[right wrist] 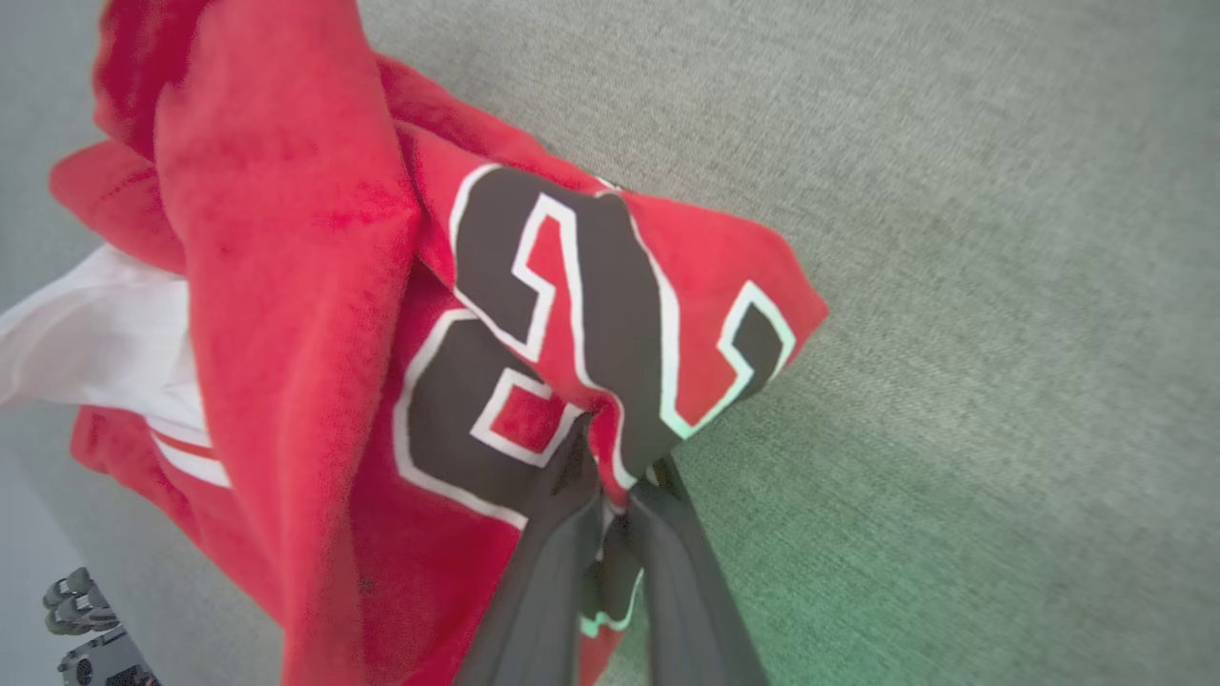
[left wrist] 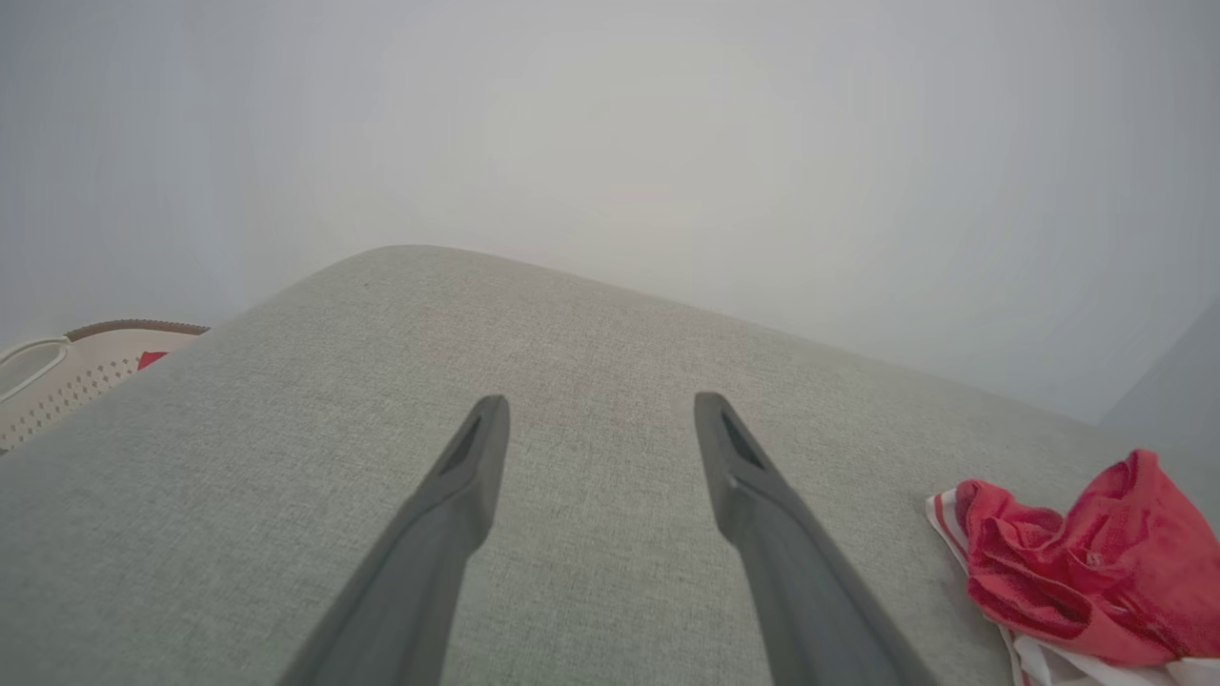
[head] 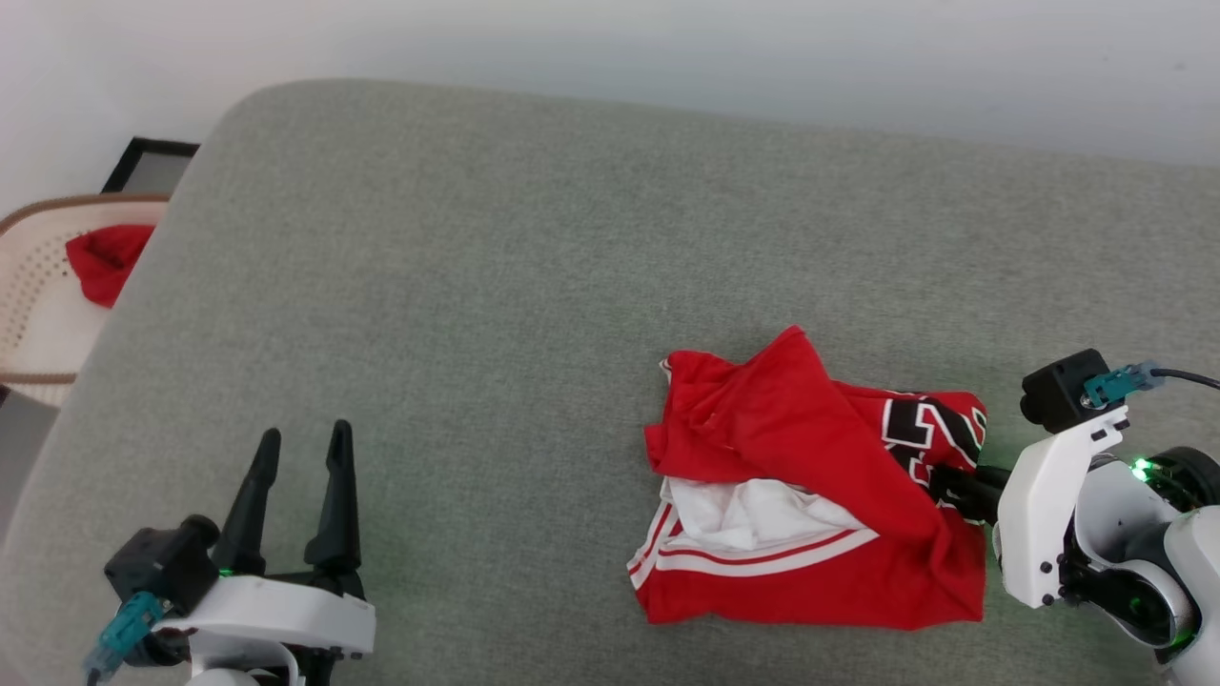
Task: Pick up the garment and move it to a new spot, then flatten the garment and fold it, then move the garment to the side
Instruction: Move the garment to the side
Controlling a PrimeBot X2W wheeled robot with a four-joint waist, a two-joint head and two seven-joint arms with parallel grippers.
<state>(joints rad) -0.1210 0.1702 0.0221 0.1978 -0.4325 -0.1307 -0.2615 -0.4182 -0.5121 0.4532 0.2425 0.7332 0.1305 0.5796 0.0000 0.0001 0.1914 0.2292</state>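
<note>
The garment (head: 810, 495) lies crumpled on the grey-green cushion, red with a white sleeve, striped trim and black-and-white lettering. Its lettering shows large in the right wrist view (right wrist: 572, 324), and its edge sits at the lower right of the left wrist view (left wrist: 1077, 562). My right gripper (head: 944, 481) reaches in from the right, its fingers closed on the cloth's right edge by the lettering; up close that gripper (right wrist: 615, 500) pinches a fold of fabric. At the lower left my left gripper (head: 303, 446) stands open over bare cushion, far from the garment; its fingers spread apart with nothing between them (left wrist: 600, 419).
A cream perforated basket (head: 29, 324) stands off the cushion's left edge with a small plain red cloth (head: 105, 259) in it. A dark frame (head: 152, 164) leans by the wall behind it. The cushion (head: 477, 286) stretches bare to the left and back.
</note>
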